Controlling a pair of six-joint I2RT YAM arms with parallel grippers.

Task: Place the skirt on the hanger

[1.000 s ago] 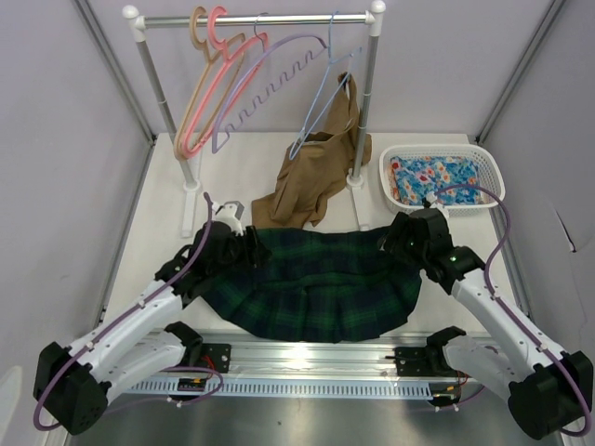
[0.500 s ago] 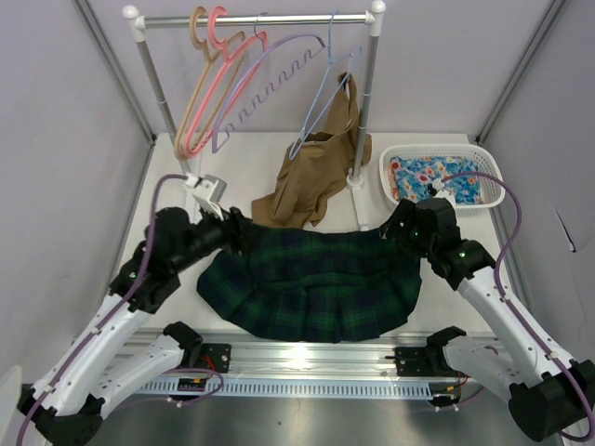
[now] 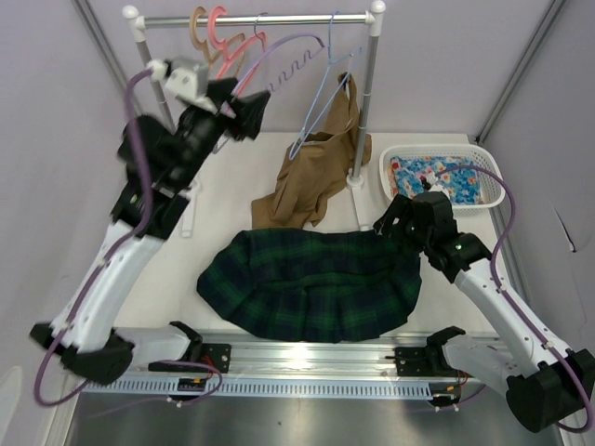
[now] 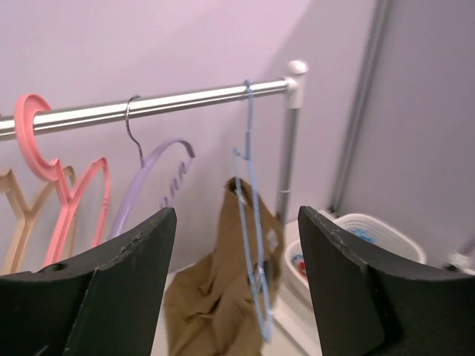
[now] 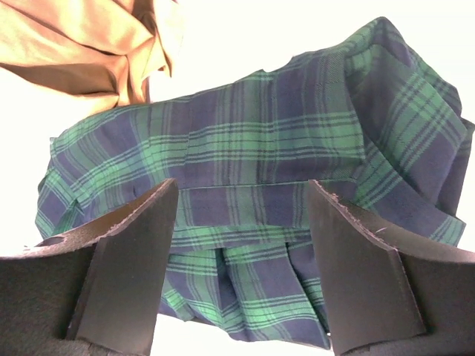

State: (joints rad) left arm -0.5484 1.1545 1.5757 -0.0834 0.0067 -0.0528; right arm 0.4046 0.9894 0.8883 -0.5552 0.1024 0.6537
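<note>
The plaid skirt (image 3: pixel 307 283) lies flat on the table near the front edge; it also fills the right wrist view (image 5: pixel 260 170). The lavender hanger (image 3: pixel 290 46) hangs on the rail, its left part hidden behind my left arm; its hook and one arm show in the left wrist view (image 4: pixel 136 187). My left gripper (image 3: pixel 249 107) is raised just in front of the hangers, open and empty (image 4: pixel 236 215). My right gripper (image 3: pixel 386 223) is open and empty just above the skirt's right end (image 5: pixel 243 185).
The metal rail (image 3: pixel 279 19) also carries pink (image 3: pixel 221 23) and tan (image 3: pixel 197 23) hangers and a thin blue hanger (image 3: pixel 321 102) with a tan-brown garment (image 3: pixel 311 181) draped onto the table. A white basket (image 3: pixel 437 148) with blue floral cloth (image 3: pixel 428 177) stands at the back right.
My left arm has left the skirt's left end and swung up and back to the hangers on the rail. The skirt has settled flat. My right gripper has barely moved.
</note>
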